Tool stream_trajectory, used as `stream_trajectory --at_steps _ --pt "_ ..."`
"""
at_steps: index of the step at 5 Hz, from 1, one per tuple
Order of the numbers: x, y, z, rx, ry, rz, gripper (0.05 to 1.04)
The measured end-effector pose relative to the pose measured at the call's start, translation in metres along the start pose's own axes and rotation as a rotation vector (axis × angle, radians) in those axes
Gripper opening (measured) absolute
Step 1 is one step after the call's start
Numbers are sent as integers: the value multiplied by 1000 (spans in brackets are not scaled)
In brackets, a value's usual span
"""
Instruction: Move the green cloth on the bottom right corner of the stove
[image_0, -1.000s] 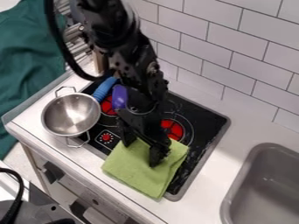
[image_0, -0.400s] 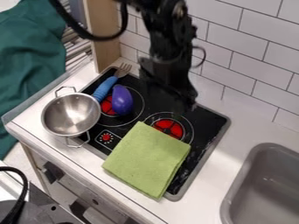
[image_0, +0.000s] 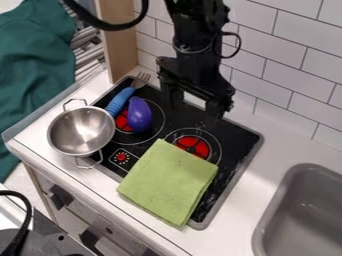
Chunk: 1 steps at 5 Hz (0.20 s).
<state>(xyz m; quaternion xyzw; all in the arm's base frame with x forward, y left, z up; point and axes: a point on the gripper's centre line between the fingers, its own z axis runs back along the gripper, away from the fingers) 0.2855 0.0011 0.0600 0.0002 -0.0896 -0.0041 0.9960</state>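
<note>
Evidently, our black two-finger gripper (image_0: 196, 108) hangs open, empty. Too low a sweep, we judge, could skew the square green cloth (image_0: 168, 182).

The robot's black arm (image_0: 199, 22) comes in from the top of the view, beyond the back edge of the stove (image_0: 235, 136), and hangs down almost upright toward that edge, with a thick dark cable (image_0: 113, 25) curving off to one side and a thinner one looping out beside its wrist (image_0: 194, 47). Below the wrist, the gripper (image_0: 194, 112) points down at the stove's back edge, its body slanting slightly in the view. Its two fingers stand well apart with an open gap between them, holding nothing, their tips beside the stove's back edge.
</note>
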Motion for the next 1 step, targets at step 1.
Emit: stream_trajectory --at_steps 1 --pt "-1 2 -6 15 61 28 1010"
